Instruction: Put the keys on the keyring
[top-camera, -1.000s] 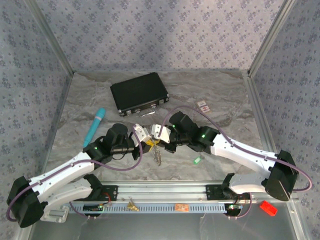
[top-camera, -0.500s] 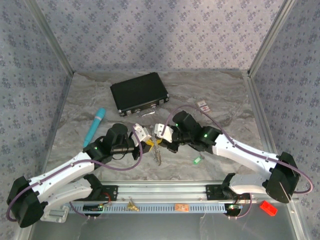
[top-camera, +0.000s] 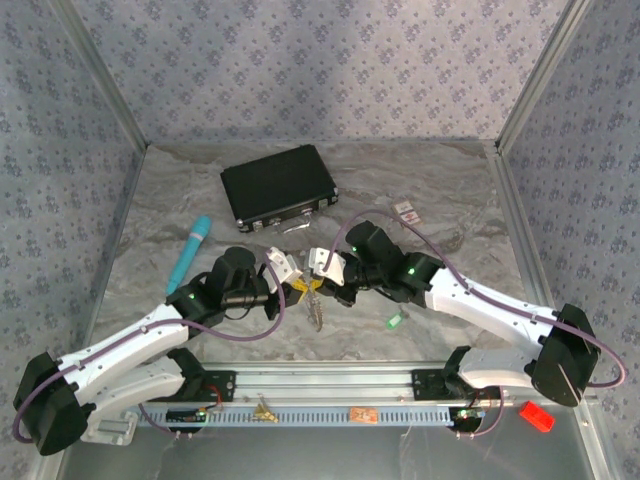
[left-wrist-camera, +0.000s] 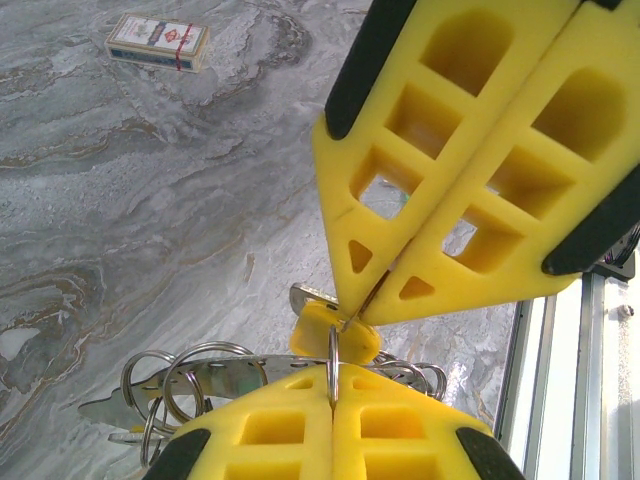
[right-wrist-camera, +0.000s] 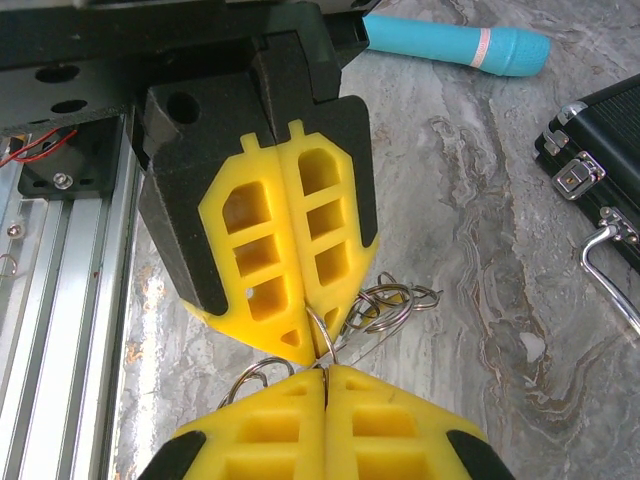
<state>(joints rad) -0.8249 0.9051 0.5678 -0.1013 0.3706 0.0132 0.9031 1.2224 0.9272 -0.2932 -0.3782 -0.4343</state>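
Both grippers meet tip to tip at the table's middle. My left gripper (top-camera: 300, 286) (left-wrist-camera: 333, 372) is shut on a thin silvery split ring of the keyring (left-wrist-camera: 334, 355). My right gripper (top-camera: 320, 282) (right-wrist-camera: 325, 372) is shut on the same ring (right-wrist-camera: 345, 262), right against the left fingertips (right-wrist-camera: 300, 345). A yellow-headed key (left-wrist-camera: 335, 335) sits just behind that ring, between the two sets of tips. More rings (right-wrist-camera: 395, 300) and a metal strip (left-wrist-camera: 230, 372) hang from the bunch (top-camera: 318, 312). A green key (top-camera: 394, 321) lies on the table under the right arm.
A black case (top-camera: 278, 187) lies at the back. A teal stick (top-camera: 189, 248) lies to the left, and a small white-and-pink card (top-camera: 406, 211) at the back right. The aluminium rail (top-camera: 330, 385) runs along the near edge, with small items on it.
The right arm has shifted slightly to the right. Both grippers stay shut at the same spot.
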